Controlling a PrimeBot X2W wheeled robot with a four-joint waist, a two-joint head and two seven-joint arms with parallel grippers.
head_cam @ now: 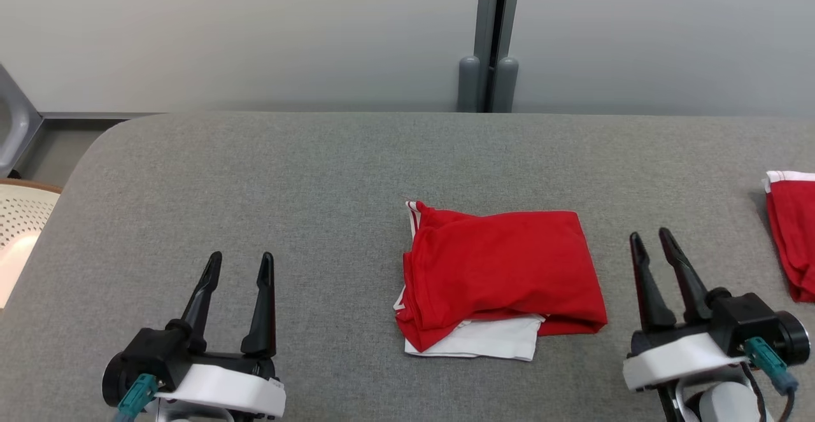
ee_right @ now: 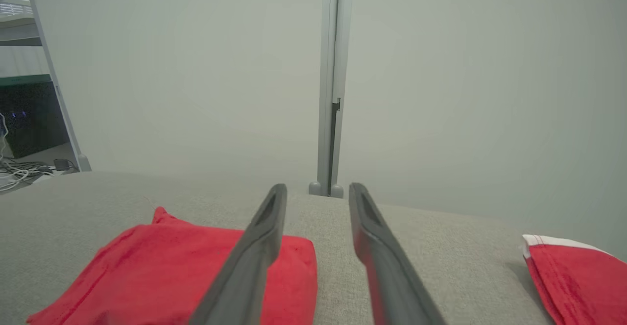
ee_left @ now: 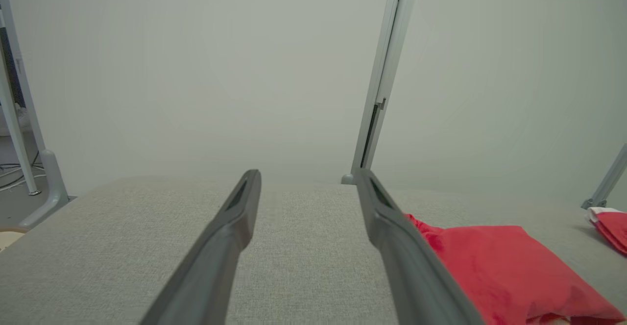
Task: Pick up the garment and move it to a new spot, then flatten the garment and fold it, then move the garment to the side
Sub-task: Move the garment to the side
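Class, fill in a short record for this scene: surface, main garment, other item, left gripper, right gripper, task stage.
surface: grey fabric surface
main garment: red garment with white parts, folded, lying mid-surface between the grippers
other item: second red garment, white edge, at the far right, cut off by the frame
left gripper: fingers apart, empty, left of the folded garment
right gripper: fingers apart but narrower, empty, right of the folded garment
task stage: looks folded; not yet moved aside

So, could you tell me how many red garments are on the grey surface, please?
2. The folded garment lies in the middle, straight ahead; the second garment lies at the head view's right edge, partly cut off. Others may lie out of frame.
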